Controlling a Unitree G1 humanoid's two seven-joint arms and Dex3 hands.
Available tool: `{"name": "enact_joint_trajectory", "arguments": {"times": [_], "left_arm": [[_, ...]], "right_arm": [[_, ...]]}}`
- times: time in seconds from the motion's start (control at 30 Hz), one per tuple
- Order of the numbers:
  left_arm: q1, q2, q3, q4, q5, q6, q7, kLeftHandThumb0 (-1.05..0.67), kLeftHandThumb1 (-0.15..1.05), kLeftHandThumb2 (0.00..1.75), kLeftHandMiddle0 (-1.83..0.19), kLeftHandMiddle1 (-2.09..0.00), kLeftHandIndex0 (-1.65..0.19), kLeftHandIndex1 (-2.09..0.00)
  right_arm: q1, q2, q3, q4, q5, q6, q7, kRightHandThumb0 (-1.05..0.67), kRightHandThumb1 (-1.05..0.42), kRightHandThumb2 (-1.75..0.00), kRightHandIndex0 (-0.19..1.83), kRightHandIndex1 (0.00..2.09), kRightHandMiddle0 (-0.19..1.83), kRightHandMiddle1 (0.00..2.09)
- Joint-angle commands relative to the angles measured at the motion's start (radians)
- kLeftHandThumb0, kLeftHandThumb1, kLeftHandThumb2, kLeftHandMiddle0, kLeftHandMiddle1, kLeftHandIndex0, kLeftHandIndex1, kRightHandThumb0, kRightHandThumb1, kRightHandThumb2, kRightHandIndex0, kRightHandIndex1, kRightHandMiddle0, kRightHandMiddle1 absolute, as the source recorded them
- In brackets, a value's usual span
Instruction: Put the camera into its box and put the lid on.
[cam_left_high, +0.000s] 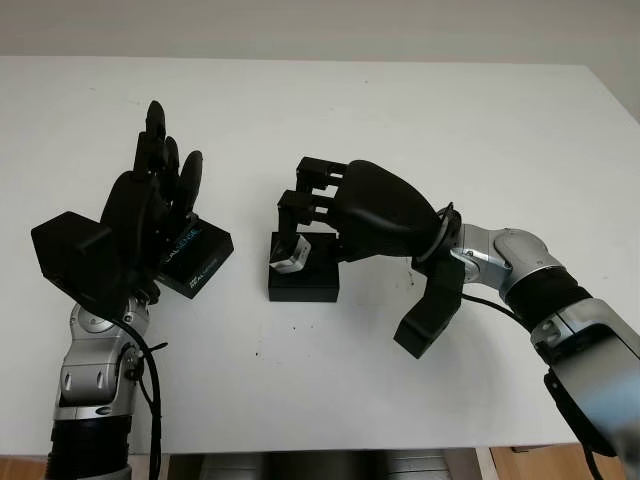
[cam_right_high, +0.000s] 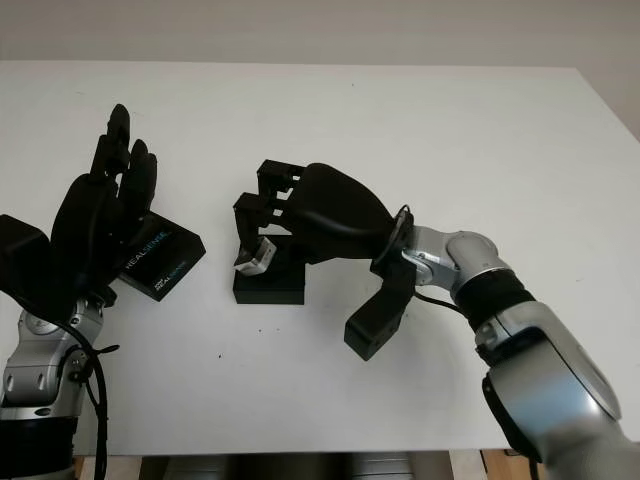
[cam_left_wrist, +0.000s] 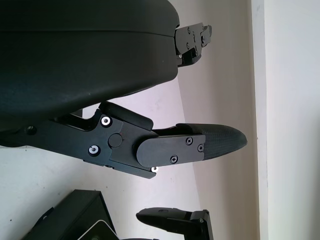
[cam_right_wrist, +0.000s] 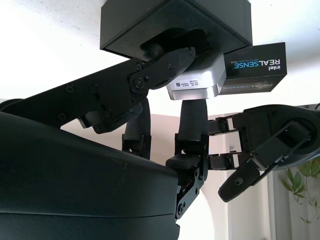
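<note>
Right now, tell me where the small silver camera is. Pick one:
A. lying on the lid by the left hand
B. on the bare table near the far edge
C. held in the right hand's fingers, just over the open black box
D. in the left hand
C: the right hand has its fingers closed on the camera just above the box, while the open left hand is raised over the lid.

You are seeing the silver camera (cam_left_high: 291, 255) hanging tilted just above the open black box (cam_left_high: 303, 281); the printed black lid (cam_left_high: 196, 256) is lying well apart, left of it.
</note>
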Motion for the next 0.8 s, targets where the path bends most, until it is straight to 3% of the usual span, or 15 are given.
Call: {"name": "enact_joint_trajectory", "arguments": {"times": [0.0, 0.77], "left_arm": [[0.006, 0.003, 0.002, -0.022, -0.001, -0.001, -0.001, -0.67, 1.05, 0.47, 0.19, 0.00, 0.19, 0.00], [0.003, 0.010, -0.005, -0.017, 0.012, 0.001, -0.005, -0.69, 1.05, 0.48, 0.19, 0.00, 0.19, 0.00]], "right_arm": [[-0.019, -0.017, 0.000, 0.002, -0.004, 0.000, -0.001, -0.34, -0.95, -0.07, 0.35, 1.46, 0.49, 1.52], [-0.023, -0.037, -0.007, -0.019, 0.000, -0.003, 0.004, -0.35, -0.95, -0.06, 0.32, 1.46, 0.46, 1.50]]}}
